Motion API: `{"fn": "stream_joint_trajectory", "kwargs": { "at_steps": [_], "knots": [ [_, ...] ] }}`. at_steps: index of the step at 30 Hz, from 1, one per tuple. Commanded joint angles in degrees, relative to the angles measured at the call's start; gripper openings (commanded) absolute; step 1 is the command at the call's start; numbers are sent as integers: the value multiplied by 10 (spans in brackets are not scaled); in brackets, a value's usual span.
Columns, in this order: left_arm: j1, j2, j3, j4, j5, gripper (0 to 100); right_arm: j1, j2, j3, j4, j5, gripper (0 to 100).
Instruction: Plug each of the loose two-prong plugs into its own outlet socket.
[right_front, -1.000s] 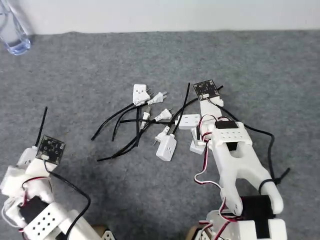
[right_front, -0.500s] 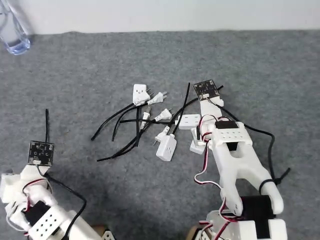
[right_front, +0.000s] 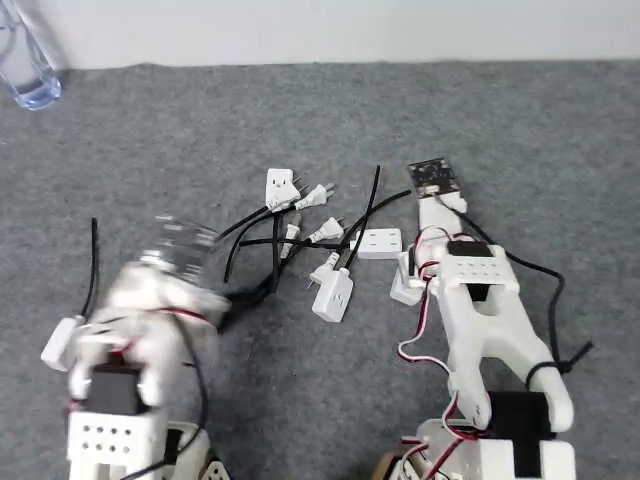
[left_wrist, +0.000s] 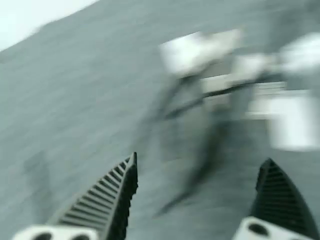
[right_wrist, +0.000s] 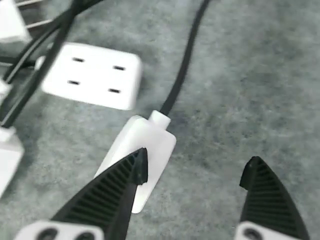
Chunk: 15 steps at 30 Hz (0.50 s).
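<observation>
Grey felt tabletop (right_front: 560, 130); no plug looks seated, so the step reads as another pickup; right gripper (right_wrist: 196, 162) spread wide, empty, one fingertip over a white corded block (right_wrist: 142, 145) just beside the four-slot socket (right_wrist: 92, 75); left gripper (left_wrist: 200, 160) also spread, empty; loose plugs (right_front: 325, 232) white, two bare prongs, black cords crossing, mid-table between the arms; next move needs a clean pinch on one plug body, prongs free.

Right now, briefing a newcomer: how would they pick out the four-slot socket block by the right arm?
On the grey mat, find the black cord tangle. At its edge, to the left of the right claw, lies the socket block: flat, four slots showing, while its white neighbour trails a cord.
</observation>
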Motion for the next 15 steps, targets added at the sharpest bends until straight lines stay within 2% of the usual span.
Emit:
{"fn": "stream_joint_trajectory", "kwargs": {
  "at_steps": [1, 6, 9, 15],
  "knots": [
    [129, 46, -22, -31, 58, 356, 36, -2, -39, -11, -33, 307],
    [151, 185, -22, -135, 66, 356, 29, 1, -40, -8, -47, 307],
    [151, 292, -39, -201, 66, 356, 11, 2, -37, -7, -24, 307],
    [145, 476, -131, -238, 66, 356, 7, 3, -36, -7, -11, 307]
  ]
}}
